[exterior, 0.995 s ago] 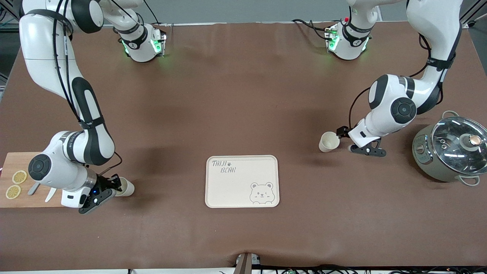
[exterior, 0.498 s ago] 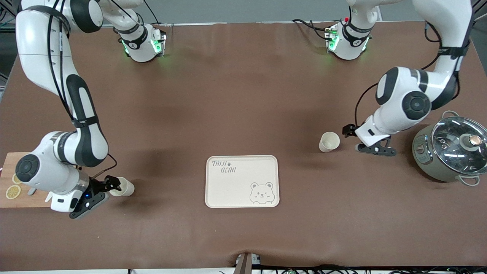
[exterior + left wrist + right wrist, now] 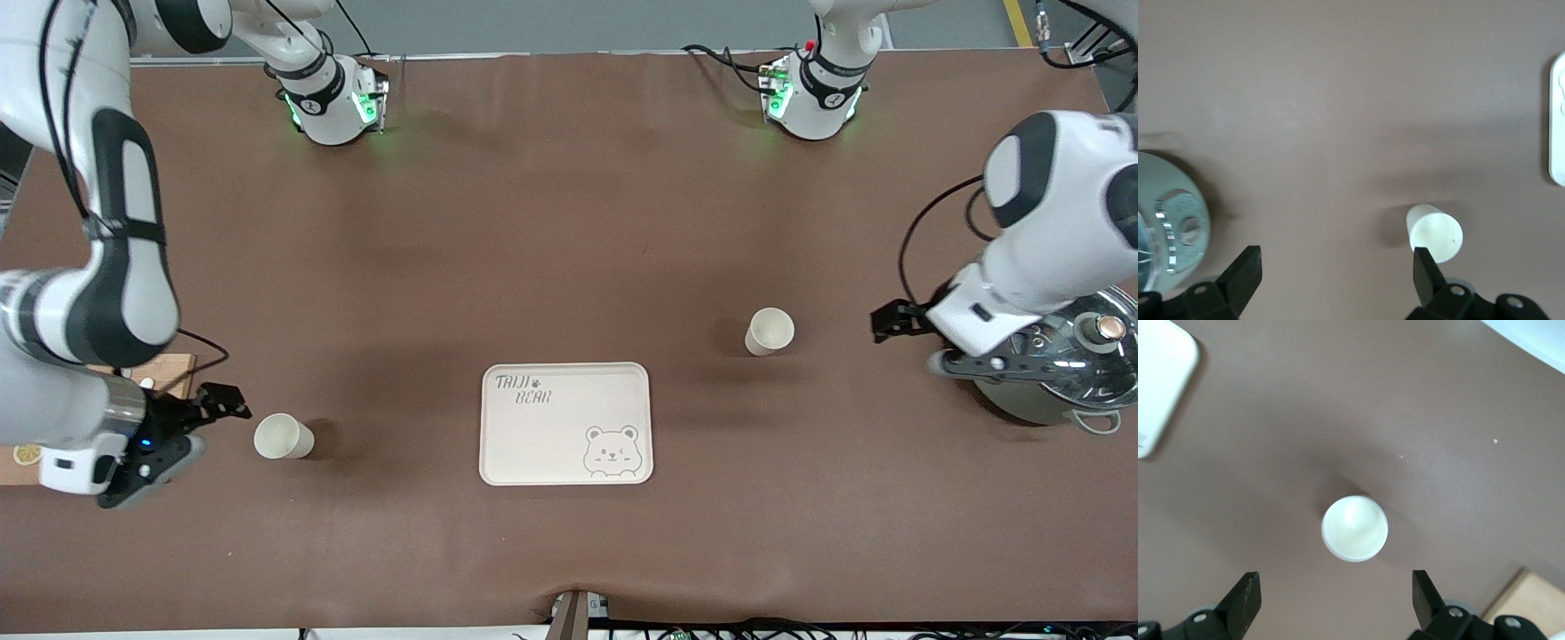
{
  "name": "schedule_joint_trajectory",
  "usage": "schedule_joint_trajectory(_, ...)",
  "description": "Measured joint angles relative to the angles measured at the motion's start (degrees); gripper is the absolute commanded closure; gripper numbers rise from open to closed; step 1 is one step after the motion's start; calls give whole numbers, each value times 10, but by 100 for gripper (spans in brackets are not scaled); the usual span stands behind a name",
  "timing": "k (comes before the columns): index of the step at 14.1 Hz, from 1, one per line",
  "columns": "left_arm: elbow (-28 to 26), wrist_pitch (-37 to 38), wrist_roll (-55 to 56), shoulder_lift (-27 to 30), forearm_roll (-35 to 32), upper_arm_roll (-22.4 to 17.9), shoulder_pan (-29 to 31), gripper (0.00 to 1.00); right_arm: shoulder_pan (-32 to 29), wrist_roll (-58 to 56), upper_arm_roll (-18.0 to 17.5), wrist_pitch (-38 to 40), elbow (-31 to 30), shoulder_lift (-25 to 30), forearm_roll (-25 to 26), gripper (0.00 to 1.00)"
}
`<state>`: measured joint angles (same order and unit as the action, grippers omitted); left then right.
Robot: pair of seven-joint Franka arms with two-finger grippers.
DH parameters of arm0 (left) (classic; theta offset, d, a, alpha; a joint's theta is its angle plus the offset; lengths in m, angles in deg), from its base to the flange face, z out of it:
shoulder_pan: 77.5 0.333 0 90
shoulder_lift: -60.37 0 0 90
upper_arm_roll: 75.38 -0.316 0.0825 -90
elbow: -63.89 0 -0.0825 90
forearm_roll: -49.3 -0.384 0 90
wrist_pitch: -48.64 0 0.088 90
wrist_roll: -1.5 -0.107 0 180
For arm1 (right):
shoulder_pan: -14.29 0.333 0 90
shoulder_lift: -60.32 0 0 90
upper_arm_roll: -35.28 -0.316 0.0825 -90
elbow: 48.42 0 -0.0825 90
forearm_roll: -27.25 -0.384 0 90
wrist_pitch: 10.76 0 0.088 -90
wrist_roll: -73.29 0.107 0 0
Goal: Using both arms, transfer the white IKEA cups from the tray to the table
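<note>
Two white cups stand upright on the brown table, both off the bear tray (image 3: 551,436). One cup (image 3: 283,436) is toward the right arm's end; it also shows in the right wrist view (image 3: 1354,527). My right gripper (image 3: 220,407) is open and empty, raised over the table beside that cup, clear of it (image 3: 1335,593). The other cup (image 3: 770,331) is toward the left arm's end and shows in the left wrist view (image 3: 1435,232). My left gripper (image 3: 892,320) is open and empty, raised between that cup and the pot (image 3: 1336,267).
A grey pot with a glass lid (image 3: 1062,356) stands at the left arm's end, partly under the left hand. A wooden cutting board (image 3: 169,366) with a lemon slice (image 3: 27,455) lies at the right arm's end, mostly hidden by the right arm.
Both grippers have drawn back from the cups toward their own ends of the table and risen. Both cups stay standing where they were.
</note>
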<state>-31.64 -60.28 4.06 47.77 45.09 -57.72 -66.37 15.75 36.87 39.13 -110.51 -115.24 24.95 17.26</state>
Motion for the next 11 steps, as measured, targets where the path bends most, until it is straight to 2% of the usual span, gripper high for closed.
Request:
schedule_joint_trajectory(4, 79, 95, -58, -2, 0, -1, 15, 0, 0, 126, 0, 115, 5, 115, 6, 0)
schedule_joint_trajectory(6, 117, 142, -67, -2, 0, -5, 18, 0, 0, 184, 1, 145, -9, 171, 39, 0)
schedule_joint_trajectory(9, 142, 184, -97, -2, 0, -7, 27, 0, -1, 264, 2, 147, -82, 263, 64, 0)
schedule_joint_trajectory(11, 144, 188, -104, -2, 0, -8, 23, 0, -1, 291, 2, 106, -169, 331, 67, 0)
